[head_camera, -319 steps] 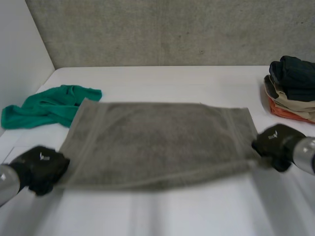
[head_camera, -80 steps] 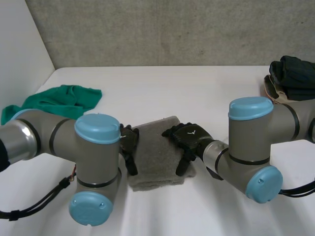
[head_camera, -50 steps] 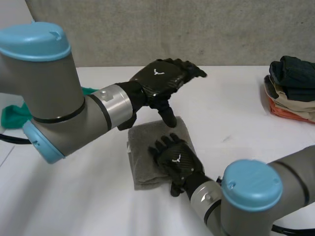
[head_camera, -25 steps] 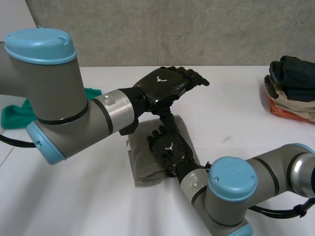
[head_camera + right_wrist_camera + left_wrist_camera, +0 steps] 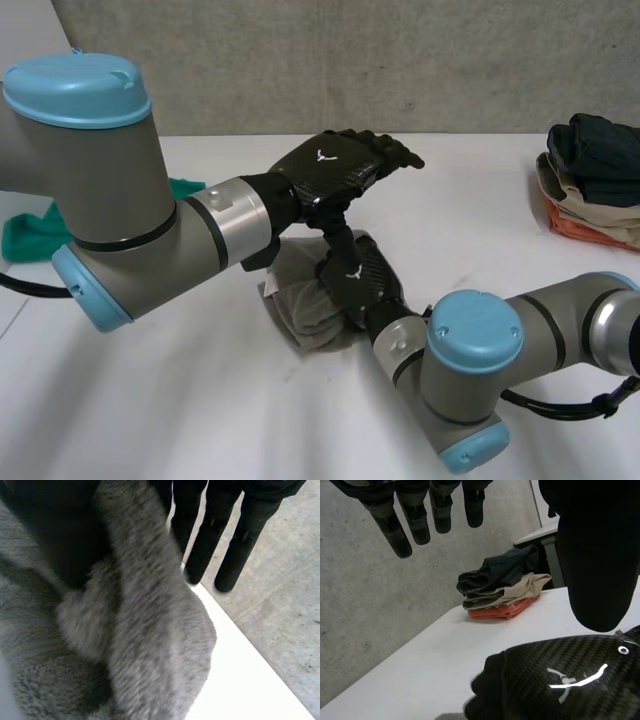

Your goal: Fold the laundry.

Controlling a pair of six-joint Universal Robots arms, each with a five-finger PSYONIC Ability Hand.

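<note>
The folded grey towel (image 5: 305, 310) lies bunched up in the middle of the white table. My right hand (image 5: 358, 283) sits on its right part, with the arm coming in from the near right. In the right wrist view a thick ridge of the towel (image 5: 150, 645) runs up between the thumb (image 5: 55, 535) and the fingers (image 5: 210, 540), which pinch it. My left hand (image 5: 340, 165) hovers open just above and behind the right hand, touching nothing. In the left wrist view its straight fingers (image 5: 415, 520) and thumb (image 5: 597, 555) hang over the back of the right hand (image 5: 570, 680).
A stack of folded clothes (image 5: 592, 180), dark on top and orange at the bottom, stands at the table's right edge; it is also the pile (image 5: 502, 592) beyond the left fingertips. A green cloth (image 5: 25, 238) lies at the far left, mostly behind my left arm. A concrete wall backs the table.
The right hand's fingers have closed on the towel, and the flat folded towel has bunched up under it. The left hand has stayed hovering open above.
</note>
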